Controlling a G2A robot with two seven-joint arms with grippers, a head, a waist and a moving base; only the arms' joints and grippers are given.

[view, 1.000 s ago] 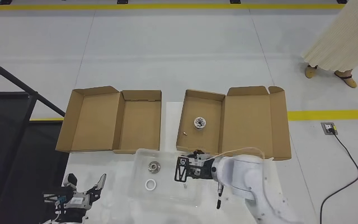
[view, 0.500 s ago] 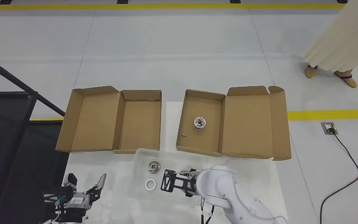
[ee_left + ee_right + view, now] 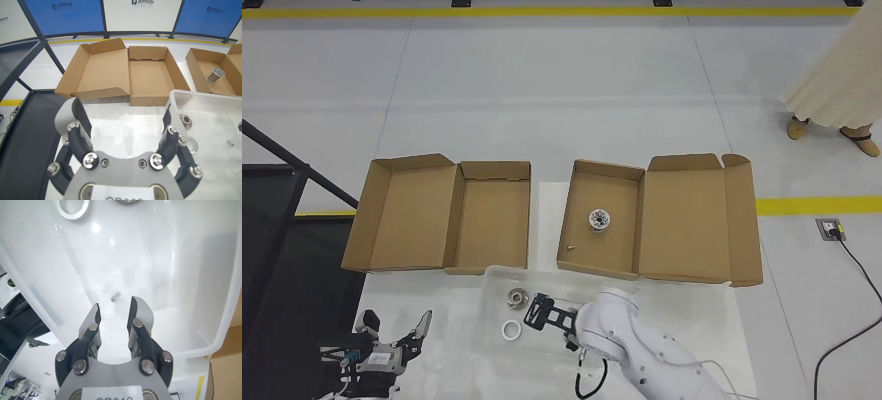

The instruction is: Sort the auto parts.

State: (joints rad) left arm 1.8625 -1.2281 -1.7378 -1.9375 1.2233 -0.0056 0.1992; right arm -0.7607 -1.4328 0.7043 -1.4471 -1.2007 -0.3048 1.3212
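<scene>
My right gripper [image 3: 115, 308] hangs open inside the clear plastic bin [image 3: 490, 272], its fingertips just short of a small silver screw [image 3: 115, 297] on the bin floor. Farther along the floor lie a white ring [image 3: 511, 329] and a flanged metal part [image 3: 515, 296]; from above, the right gripper [image 3: 535, 312] sits just right of both. My left gripper [image 3: 124, 111] stands open with nothing in it over the white table, left of the bin, near the front edge. A cylindrical metal part [image 3: 599, 219] and a tiny screw [image 3: 570, 240] lie in the right cardboard box [image 3: 582, 180].
A second cardboard box [image 3: 492, 215] lies open with nothing in it at the back left. Both boxes have their lids folded flat outward. A black rack [image 3: 28, 117] borders the table's left side.
The right arm has lowered and turned its gripper over the bin, beside the flanged part and ring. The left arm has kept still.
</scene>
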